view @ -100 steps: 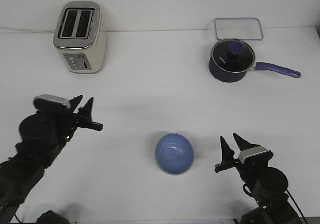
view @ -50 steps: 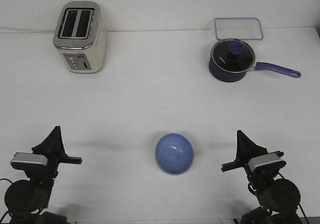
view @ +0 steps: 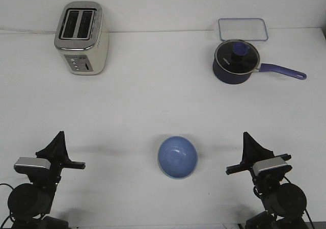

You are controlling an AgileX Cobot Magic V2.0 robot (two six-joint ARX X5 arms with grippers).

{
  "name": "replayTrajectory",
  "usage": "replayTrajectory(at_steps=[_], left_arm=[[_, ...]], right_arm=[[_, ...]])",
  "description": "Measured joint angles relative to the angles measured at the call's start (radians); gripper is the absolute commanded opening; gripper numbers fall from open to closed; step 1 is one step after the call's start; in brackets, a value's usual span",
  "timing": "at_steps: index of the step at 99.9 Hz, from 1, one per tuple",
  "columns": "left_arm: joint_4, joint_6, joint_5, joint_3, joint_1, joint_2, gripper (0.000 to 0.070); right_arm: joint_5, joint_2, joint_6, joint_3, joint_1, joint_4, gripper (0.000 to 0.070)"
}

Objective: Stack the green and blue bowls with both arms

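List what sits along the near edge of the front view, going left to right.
left gripper → blue bowl → right gripper

Left end effector [view: 57,146] and right end effector [view: 251,146] both point roughly level, holding nothing

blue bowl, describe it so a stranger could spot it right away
On the white table, look at the near edge, midway between the left gripper and right gripper. The blue bowl sits there alone: round, periwinkle, open-topped, with no lid or handle, unlike the dark saucepan at far right.
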Motion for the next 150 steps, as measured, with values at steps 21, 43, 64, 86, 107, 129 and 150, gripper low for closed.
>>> replayTrajectory(at_steps=[21,43,64,86,107,129,150], left_arm=[[0.0,0.0,0.0,0.0,0.0,0.0,0.0014],[0.01,0.0,0.0,0.0,0.0,0.0,0.0014],[0.105,0.008,0.101,-0.115,0.122,-0.051,0.0014],[0.152,0.004,0.207,-0.318,0.225,-0.181,0.0014],[0.153,-0.008,0.21,-0.375,0.253,-0.261,0.0014],[0.148,-0.015,0.211,-0.375,0.24,-0.26,0.0014],[0.148,-0.019,0.211,-0.375,0.24,-0.26,0.0014]], right_arm=[[0.0,0.0,0.0,0.0,0.0,0.003,0.0],[0.0,0.0,0.0,0.0,0.0,0.003,0.0],[0.0,0.0,-0.001,0.0,0.0,0.003,0.0],[0.0,0.0,-0.003,0.0,0.0,0.003,0.0],[0.0,0.0,-0.006,0.0,0.0,0.004,0.0],[0.0,0.0,-0.007,0.0,0.0,0.004,0.0],[0.0,0.0,-0.007,0.0,0.0,0.004,0.0]])
